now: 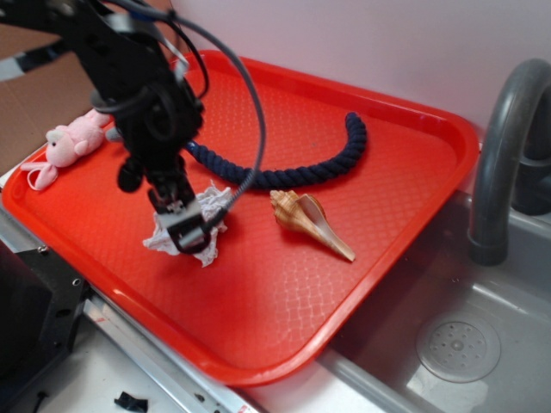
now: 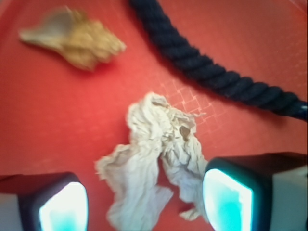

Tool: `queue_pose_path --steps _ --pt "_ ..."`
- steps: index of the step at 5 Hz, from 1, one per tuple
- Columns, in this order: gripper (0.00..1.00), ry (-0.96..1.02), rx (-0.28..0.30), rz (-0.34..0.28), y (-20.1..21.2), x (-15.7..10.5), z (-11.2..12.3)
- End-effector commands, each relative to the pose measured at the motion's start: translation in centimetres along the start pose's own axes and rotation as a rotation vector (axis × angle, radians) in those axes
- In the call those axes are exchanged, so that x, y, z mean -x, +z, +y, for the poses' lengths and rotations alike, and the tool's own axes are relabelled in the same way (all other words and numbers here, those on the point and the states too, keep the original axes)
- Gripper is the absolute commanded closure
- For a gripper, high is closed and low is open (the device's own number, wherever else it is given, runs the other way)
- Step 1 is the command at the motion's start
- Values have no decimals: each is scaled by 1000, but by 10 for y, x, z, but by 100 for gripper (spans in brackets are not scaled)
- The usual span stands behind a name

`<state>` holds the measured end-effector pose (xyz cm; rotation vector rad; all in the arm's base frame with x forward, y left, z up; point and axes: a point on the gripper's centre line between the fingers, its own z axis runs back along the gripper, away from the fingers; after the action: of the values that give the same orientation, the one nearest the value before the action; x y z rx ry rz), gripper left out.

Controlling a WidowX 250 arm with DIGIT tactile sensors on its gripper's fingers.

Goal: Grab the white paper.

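The white paper (image 1: 209, 209) (image 2: 154, 159) is a crumpled off-white wad lying on the red tray (image 1: 284, 284). My gripper (image 1: 187, 234) (image 2: 144, 204) is open and straddles the paper from above. In the wrist view one fingertip (image 2: 62, 204) stands clear to the left of the wad, and the other (image 2: 228, 202) is at its right edge. Red tray shows between the left pad and the paper. In the exterior view the black arm hides the middle of the wad.
A tan spiral seashell (image 1: 310, 222) (image 2: 77, 41) lies to the right of the paper. A dark blue rope (image 1: 318, 163) (image 2: 216, 72) curves behind it. A pink plush toy (image 1: 69, 146) sits at the tray's left edge. A grey sink (image 1: 456, 344) and faucet (image 1: 504, 155) stand at right.
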<state>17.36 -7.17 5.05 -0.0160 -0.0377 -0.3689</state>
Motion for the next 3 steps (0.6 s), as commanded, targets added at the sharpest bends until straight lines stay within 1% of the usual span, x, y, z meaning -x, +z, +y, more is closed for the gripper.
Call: queue_pose_path --steps 1,2,3 --pt "0 22 -20 35 -17 -4 10" --pt "0 28 -13 62 -21 -6 13" --pt "100 51 -85 87 -22 -8 12"
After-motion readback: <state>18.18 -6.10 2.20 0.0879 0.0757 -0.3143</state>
